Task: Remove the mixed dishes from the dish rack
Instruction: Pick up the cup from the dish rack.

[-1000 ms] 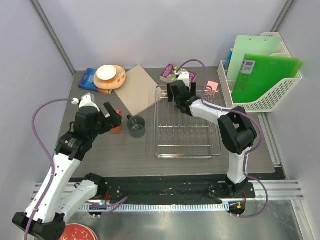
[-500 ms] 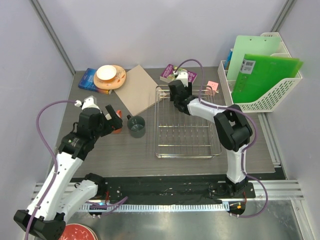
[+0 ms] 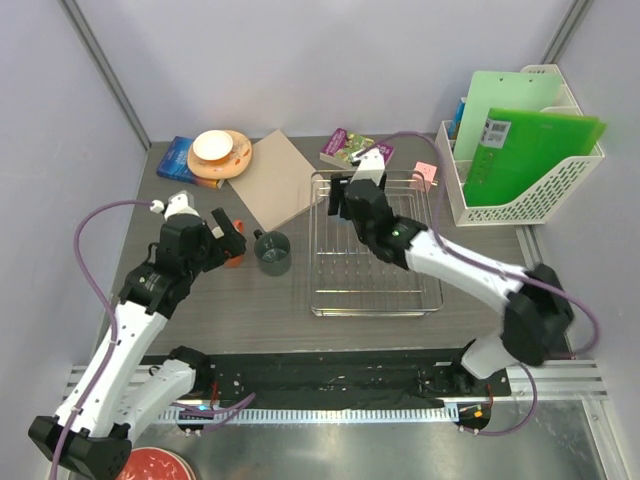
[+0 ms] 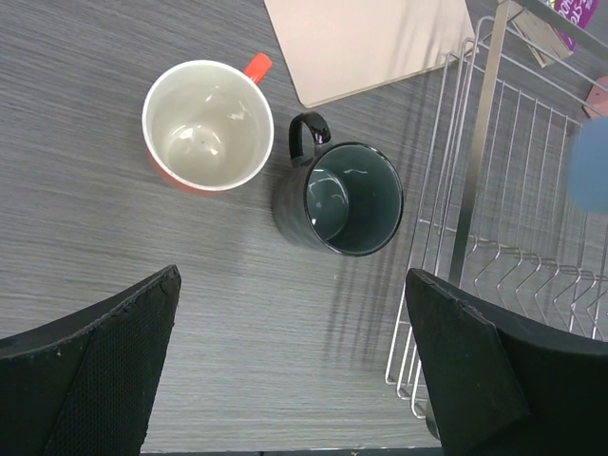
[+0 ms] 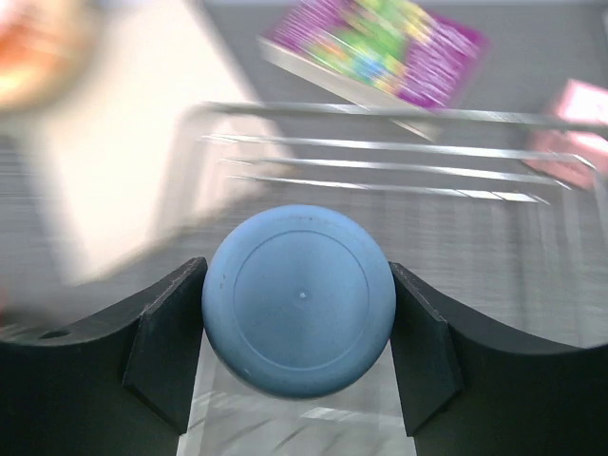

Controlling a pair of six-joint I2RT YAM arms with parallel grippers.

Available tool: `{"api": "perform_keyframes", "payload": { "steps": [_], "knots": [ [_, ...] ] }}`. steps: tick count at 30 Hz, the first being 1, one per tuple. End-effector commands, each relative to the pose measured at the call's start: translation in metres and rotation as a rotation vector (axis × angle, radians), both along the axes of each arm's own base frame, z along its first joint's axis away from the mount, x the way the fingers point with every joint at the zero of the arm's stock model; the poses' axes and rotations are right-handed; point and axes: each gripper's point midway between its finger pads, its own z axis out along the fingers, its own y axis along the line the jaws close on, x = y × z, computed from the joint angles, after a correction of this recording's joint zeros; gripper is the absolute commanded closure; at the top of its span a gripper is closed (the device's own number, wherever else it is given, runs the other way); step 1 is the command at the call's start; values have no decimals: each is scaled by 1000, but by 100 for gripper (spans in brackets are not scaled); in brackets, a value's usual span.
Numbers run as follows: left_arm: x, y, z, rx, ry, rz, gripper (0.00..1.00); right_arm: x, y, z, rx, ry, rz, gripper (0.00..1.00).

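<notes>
Over dish rack (image 3: 350, 280) | right jaws clamp light-blue cup (image 5: 299, 299) | left jaws wide, empty (book (image 5: 380, 47) print blurred)

An orange cup (image 4: 207, 125) with a cream inside and a dark grey handled mug (image 4: 347, 198) stand upright, just beside each other, on the grey wood-grain counter (image 4: 95, 237). A chrome wire dish rack (image 4: 480, 180) lies right of the mug. The left gripper (image 4: 293, 323) hangs above, jaws spread wide.
</notes>
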Motion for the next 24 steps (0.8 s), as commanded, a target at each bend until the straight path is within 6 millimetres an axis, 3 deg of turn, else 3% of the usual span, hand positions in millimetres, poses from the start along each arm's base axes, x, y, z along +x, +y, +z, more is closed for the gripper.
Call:
{"api": "perform_keyframes", "payload": {
  "steps": [1,2,4,5,6,7,8,9,11,12,13,14,15,16,17,20,24],
  "knots": [
    [13,-11,16,-54,-72,-17,0,-53,26,112,368,-192,157,99],
    [14,-18,19,-77,-89,-47,0,-64,22,129,463,-214,173,99],
    [15,-46,38,-195,-162,-163,0,-80,28,111,529,-170,237,99],
    [14,-55,36,-234,-164,-201,0,-96,36,130,666,-183,316,99],
    [16,-66,47,-290,-203,-241,0,-103,35,110,697,-148,333,99],
    [12,-81,50,-362,-188,-301,0,-110,35,112,756,-150,361,99],
    [10,-90,43,-406,-166,-331,0,-122,42,130,887,-173,441,99],
    [12,-100,56,-458,-222,-377,0,-131,37,121,930,-168,459,99],
    [-1,-123,55,-608,-195,-486,0,-139,32,139,1029,-222,515,99],
    [1,-130,80,-667,-307,-538,0,-143,32,135,1052,-207,534,99],
    [-4,-135,87,-725,-328,-572,0,-144,31,136,1065,-211,542,99],
    [-7,-137,79,-800,-308,-557,0,-145,28,142,1085,-238,551,99],
    [-10,-137,101,-845,-417,-591,0,-145,26,137,1092,-235,545,99],
    [-12,-137,96,-869,-428,-589,0,-146,26,135,1096,-233,545,99],
    [-16,-136,111,-895,-496,-603,0,-145,25,130,1102,-228,533,99],
    [-20,-140,118,-879,-534,-623,0,-143,25,125,1129,-227,523,99],
    [-25,-158,117,-857,-523,-667,0,-139,33,118,1147,-203,537,99]
  ]
}}
